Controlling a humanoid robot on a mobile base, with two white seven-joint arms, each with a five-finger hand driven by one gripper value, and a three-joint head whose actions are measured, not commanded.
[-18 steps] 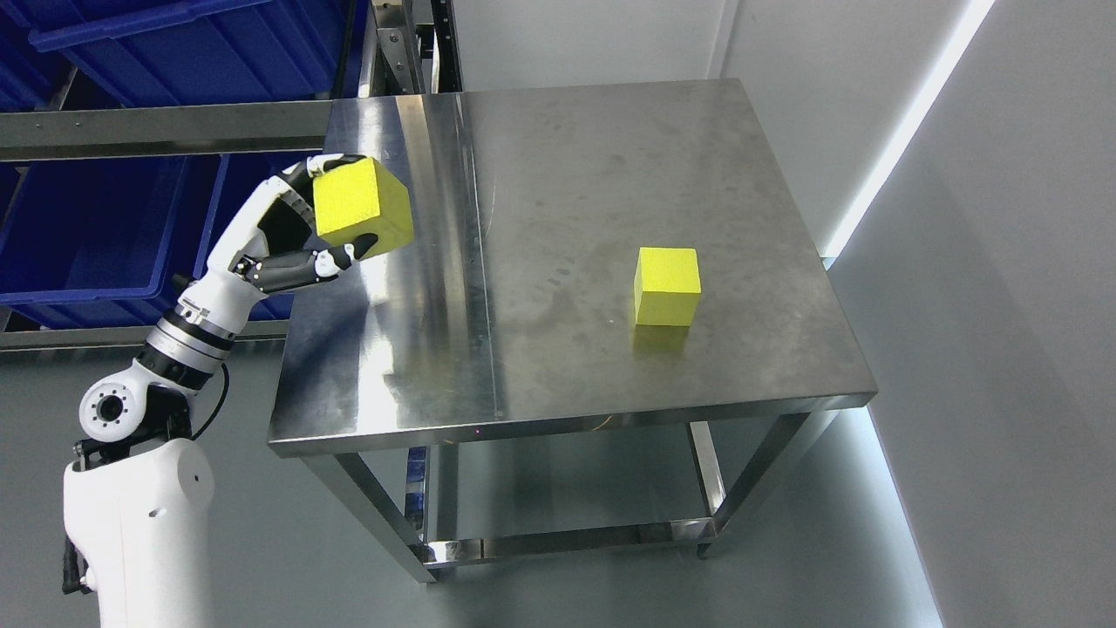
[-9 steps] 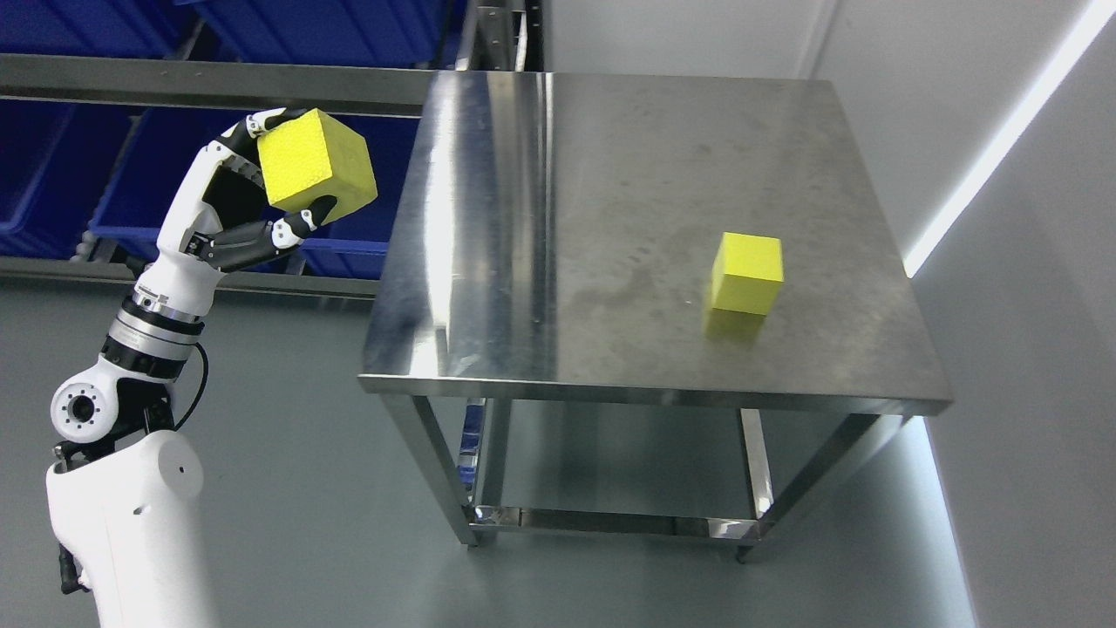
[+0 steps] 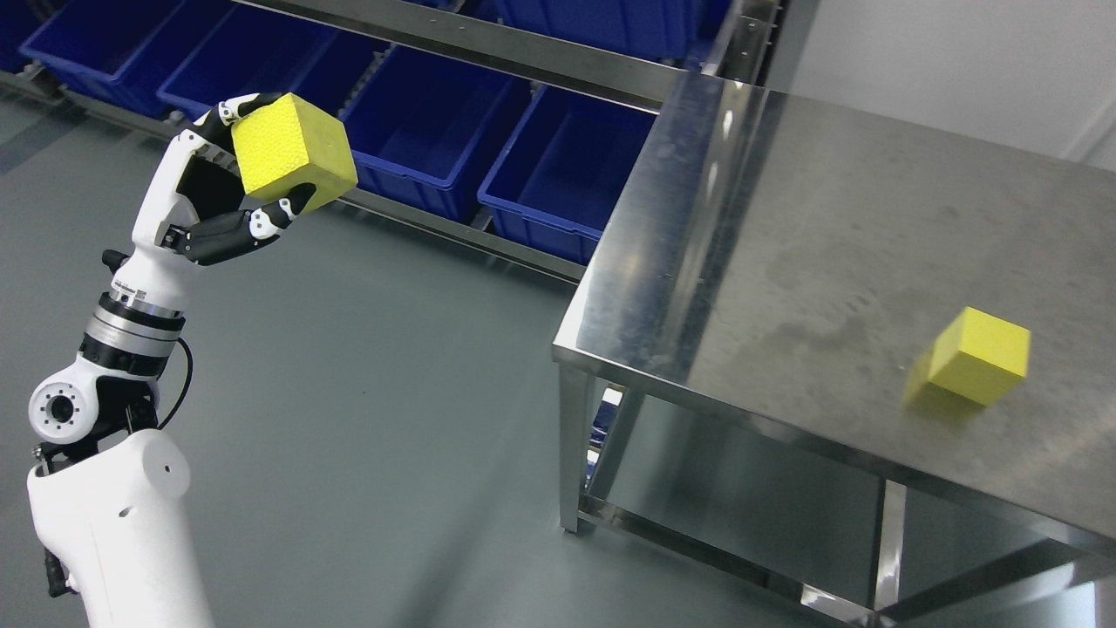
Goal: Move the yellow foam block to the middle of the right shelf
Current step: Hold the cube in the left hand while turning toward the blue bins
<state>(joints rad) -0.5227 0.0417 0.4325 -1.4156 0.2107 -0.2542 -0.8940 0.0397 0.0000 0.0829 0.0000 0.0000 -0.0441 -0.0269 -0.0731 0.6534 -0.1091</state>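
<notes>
Steel, brushed and smudged, is filling the right side of the view: the table [image 3: 785,262] is standing on a grey floor [image 3: 366,392], its top reflecting light along the left edge and showing dull stains toward the middle. A second yellow block [image 3: 978,355] is resting on the table near its right side, throwing a blurred yellow reflection on the metal beside it. A lower rail is showing beneath the table between its legs. Well left of the table, out over the floor, the left hand [image 3: 214,196] is gripping the yellow foam block [image 3: 294,155], with fingers [image 3: 253,227] curling under its lower edge and a fingertip hooking over its upper left corner; the block is tilting, one corner pointing down toward the table. The white arm is rising from the lower left corner of the view. Behind the table and running off to its left, a shelf [image 3: 488,44] with a steel rail is holding a row of blue bins [image 3: 558,174], the nearest one sitting just beside the table's far left corner. A pale wall is showing above the table at the upper right.
</notes>
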